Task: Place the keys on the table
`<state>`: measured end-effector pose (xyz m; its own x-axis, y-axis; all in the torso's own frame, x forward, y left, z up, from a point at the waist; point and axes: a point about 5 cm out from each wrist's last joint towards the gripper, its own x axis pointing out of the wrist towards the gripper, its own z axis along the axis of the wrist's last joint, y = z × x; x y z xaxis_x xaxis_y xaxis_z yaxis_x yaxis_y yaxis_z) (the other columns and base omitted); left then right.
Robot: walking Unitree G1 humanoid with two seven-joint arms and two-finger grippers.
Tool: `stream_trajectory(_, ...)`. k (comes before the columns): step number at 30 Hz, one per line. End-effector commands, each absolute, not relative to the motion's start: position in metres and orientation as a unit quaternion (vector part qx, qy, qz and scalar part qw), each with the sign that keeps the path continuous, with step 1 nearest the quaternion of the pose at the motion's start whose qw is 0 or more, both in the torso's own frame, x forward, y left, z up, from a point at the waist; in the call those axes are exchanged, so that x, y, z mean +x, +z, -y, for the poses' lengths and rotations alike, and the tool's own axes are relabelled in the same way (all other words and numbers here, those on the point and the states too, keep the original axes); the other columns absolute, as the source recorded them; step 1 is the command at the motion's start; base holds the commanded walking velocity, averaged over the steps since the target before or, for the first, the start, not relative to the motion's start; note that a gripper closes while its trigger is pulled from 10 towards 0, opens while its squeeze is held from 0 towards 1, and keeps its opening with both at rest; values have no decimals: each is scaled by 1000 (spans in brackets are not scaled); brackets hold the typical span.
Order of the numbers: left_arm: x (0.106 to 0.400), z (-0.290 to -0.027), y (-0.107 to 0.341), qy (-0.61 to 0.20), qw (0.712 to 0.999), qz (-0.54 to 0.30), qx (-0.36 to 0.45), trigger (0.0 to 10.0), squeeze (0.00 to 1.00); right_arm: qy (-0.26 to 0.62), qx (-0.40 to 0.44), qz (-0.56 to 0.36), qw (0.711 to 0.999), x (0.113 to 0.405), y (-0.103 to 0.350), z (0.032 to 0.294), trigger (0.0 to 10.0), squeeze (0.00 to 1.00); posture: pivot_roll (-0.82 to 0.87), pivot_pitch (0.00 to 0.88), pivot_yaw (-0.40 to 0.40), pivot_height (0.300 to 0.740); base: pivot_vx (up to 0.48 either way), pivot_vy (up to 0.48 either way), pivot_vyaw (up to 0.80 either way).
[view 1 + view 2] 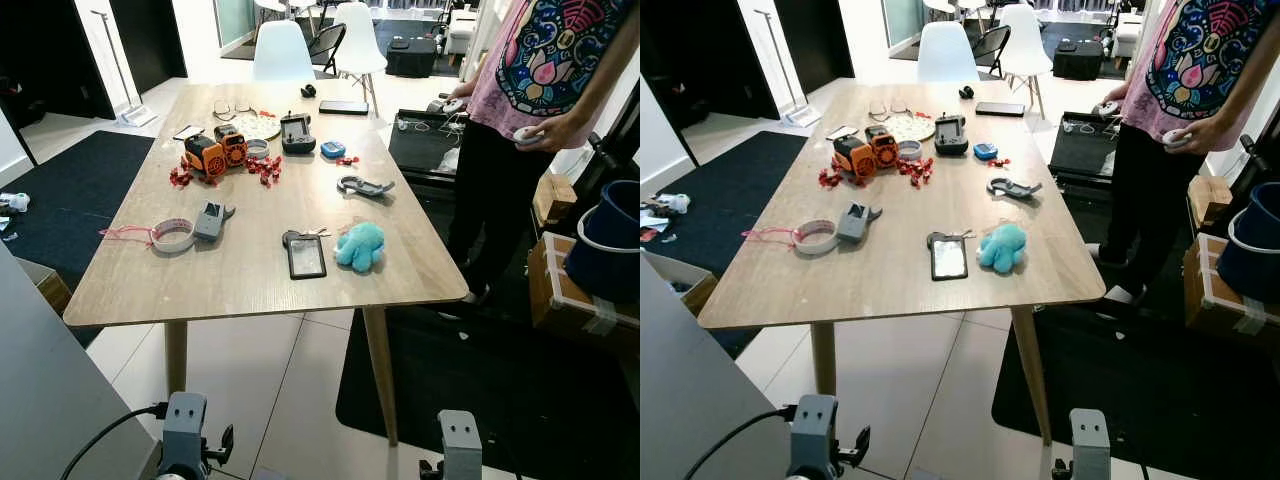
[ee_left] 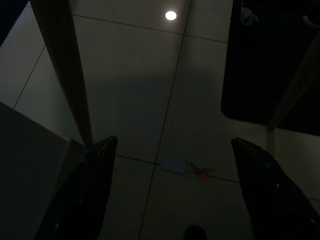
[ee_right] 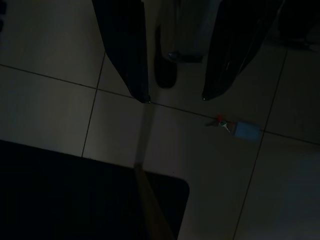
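A small bunch of keys with a light blue tag (image 2: 177, 165) lies on the pale floor tiles, also seen in the right wrist view as the keys (image 3: 242, 130). My left gripper (image 2: 171, 141) hangs above the floor, open and empty, with the keys a little beyond its fingertips. My right gripper (image 3: 175, 99) is open too, empty, with the keys off to one side of its fingertips. The wooden table (image 1: 250, 290) stands straight ahead; both arms hang low at its near edge, left arm (image 1: 185, 440) and right arm (image 1: 460, 445).
The table carries a teal plush (image 1: 358, 245), a black card holder (image 1: 305, 257), a tape roll (image 1: 172, 235), an orange toy robot (image 1: 213, 150) and more. A person (image 1: 540, 80) stands at its right. Table legs (image 2: 65, 70) and a dark rug (image 3: 75, 195) are near the keys.
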<state>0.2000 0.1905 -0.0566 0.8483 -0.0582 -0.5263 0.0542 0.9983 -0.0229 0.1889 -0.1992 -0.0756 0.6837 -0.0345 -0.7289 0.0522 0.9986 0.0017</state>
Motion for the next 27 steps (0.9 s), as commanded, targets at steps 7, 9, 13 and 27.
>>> stream_trajectory(7,190,-201,-62,14,955,-296,14,10000,0,0,28,-429,903,180,-82,194,10000,0,31,53,13,740,0,0,0)
stream_trajectory(9,190,-202,-63,19,955,-297,12,10000,0,8,27,-430,902,180,-82,192,10000,0,32,53,12,740,0,0,0)
stream_trajectory(13,189,-202,-63,22,954,-299,7,10000,0,19,21,-430,902,180,-82,190,10000,0,34,53,9,740,0,0,0)
stream_trajectory(27,186,-202,-67,27,948,-317,10,10000,0,44,-2,-428,903,183,-81,186,10000,0,36,54,1,740,0,0,117)
